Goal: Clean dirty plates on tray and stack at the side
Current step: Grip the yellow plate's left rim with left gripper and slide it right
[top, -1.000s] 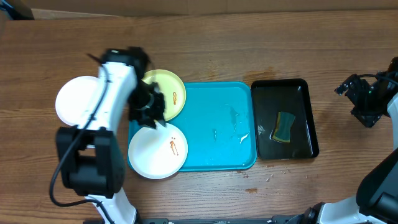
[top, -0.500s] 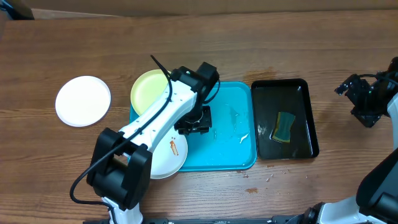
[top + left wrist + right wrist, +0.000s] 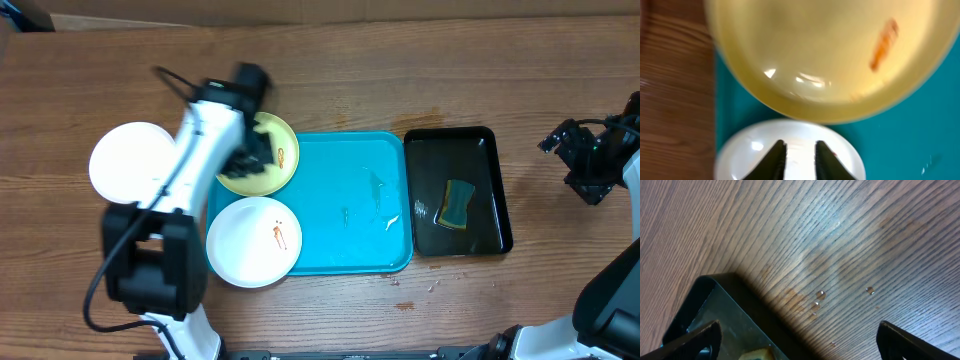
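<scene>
Plates, three in all, round, flat and glossy, lie on or beside a large bright cyan-blue rectangular plastic tray point(image 3: 350, 210) with rounded corners and a raised rim. A pale yellow-green plate point(image 3: 275, 160) overlaps the tray's upper-left corner and carries one short orange smear point(image 3: 883, 37). A smeared white plate point(image 3: 250, 245) overhangs the tray's lower-left corner, with a small orange mark near its right edge. A clean white plate point(image 3: 125, 165) sits on the brown wood-grain table point(image 3: 400, 80), off the tray to its left.

Small wet streaks and droplets glisten on the tray's floor.

Just right of the tray, almost touching it, stands a smaller black rectangular tray point(image 3: 495, 150) holding shallow water and a green-and-yellow sponge point(image 3: 458, 203).

The white-cased left arm reaches over the yellow-green plate, blurred in the overhead view. In its wrist view, the left gripper point(image 3: 800, 152) shows two dark pointed fingers point(image 3: 776, 156) a narrow gap apart, with nothing between them, above the smeared white plate.

The right gripper point(image 3: 800, 325) hangs over the table, well right of the black tray, its fingers spread wide and empty. Water droplets point(image 3: 820, 295) bead on the wood beside that tray's corner.
</scene>
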`<state>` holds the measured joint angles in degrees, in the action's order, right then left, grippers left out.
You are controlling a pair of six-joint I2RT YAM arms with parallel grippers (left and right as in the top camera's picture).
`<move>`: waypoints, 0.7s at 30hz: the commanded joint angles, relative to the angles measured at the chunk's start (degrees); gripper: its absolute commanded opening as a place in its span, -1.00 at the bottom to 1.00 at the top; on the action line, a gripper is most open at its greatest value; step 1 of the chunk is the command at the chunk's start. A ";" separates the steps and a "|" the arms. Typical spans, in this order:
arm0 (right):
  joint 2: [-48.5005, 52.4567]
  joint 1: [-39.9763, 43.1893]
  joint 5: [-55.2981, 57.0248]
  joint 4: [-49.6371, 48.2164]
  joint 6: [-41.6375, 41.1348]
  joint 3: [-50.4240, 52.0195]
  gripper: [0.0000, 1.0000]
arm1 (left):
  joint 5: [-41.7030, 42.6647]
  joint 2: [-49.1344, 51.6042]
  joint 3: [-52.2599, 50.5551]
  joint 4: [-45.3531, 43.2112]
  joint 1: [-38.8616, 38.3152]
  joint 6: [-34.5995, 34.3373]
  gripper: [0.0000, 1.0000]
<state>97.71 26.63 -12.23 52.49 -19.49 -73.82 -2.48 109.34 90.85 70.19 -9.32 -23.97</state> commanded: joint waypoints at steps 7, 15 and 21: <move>0.02 0.11 -0.31 -0.24 -0.07 -1.05 1.00 | 4.59 -0.26 2.36 -4.81 15.26 19.80 0.10; 0.02 0.11 -0.31 -0.24 -0.07 -1.05 1.00 | 5.07 0.07 -1.99 -13.00 15.98 22.08 0.00; 0.02 0.11 -0.31 -0.24 -0.07 -1.05 1.00 | 4.85 0.07 -6.86 -19.32 14.91 24.22 0.00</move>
<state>97.71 26.65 -12.23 52.49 -19.49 -73.82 1.52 109.36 86.04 52.18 6.04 -2.28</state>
